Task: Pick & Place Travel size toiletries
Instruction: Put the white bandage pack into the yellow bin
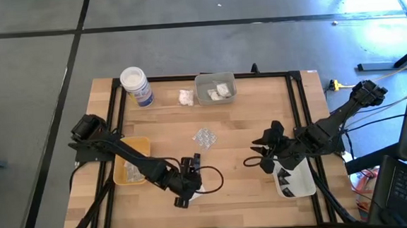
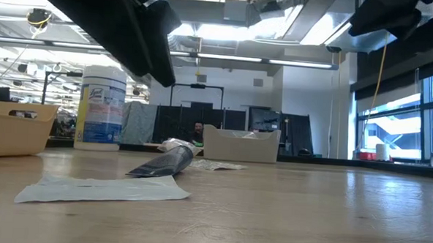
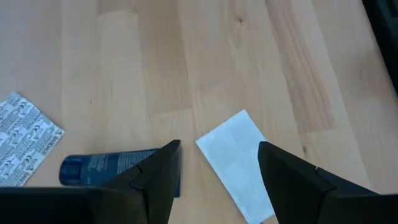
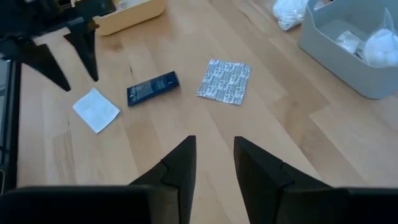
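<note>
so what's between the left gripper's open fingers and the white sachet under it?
Nothing. In the left wrist view the left gripper hangs open over the white sachet; bare wood shows around it, with the dark blue tube beside.

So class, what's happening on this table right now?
The left gripper hovers open over a flat white sachet, with a dark blue tube beside it. The right gripper waits empty, jaws slightly apart, near the white tray. A printed blister pack lies mid-table; nothing is held.

No print but "Lysol" on the jar label (image 2: 100, 105) is legible.
</note>
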Controlling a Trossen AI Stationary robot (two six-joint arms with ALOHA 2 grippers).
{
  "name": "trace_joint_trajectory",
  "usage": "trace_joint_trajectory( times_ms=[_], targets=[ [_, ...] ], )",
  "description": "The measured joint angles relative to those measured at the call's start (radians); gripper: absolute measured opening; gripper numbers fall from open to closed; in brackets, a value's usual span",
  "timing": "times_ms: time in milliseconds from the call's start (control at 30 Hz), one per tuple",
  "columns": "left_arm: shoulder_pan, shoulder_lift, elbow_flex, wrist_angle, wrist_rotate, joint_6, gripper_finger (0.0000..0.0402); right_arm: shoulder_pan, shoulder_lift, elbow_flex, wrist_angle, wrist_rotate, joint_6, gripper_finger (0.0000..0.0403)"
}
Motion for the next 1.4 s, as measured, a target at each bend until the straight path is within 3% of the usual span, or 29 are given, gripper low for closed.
trace_joint_trajectory(
  times_ms=[500, 1033, 1400],
  targets=[
    [0.135, 0.000, 0.000, 0.001, 0.249, 0.117, 0.0202, -0.018, 0.000, 0.000, 0.005, -0.010, -0.046, 0.0095],
    [0.146, 0.000, -0.004, 0.001, 0.333, 0.209, 0.0201, -0.019, 0.000, 0.000, 0.006, -0.015, -0.044, 0.0115],
    [0.141, 0.011, -0.022, 0.013, 0.327, 0.224, 0.0200, -0.019, 0.000, 0.000, 0.021, -0.018, -0.048, 0.0125]
  ],
)
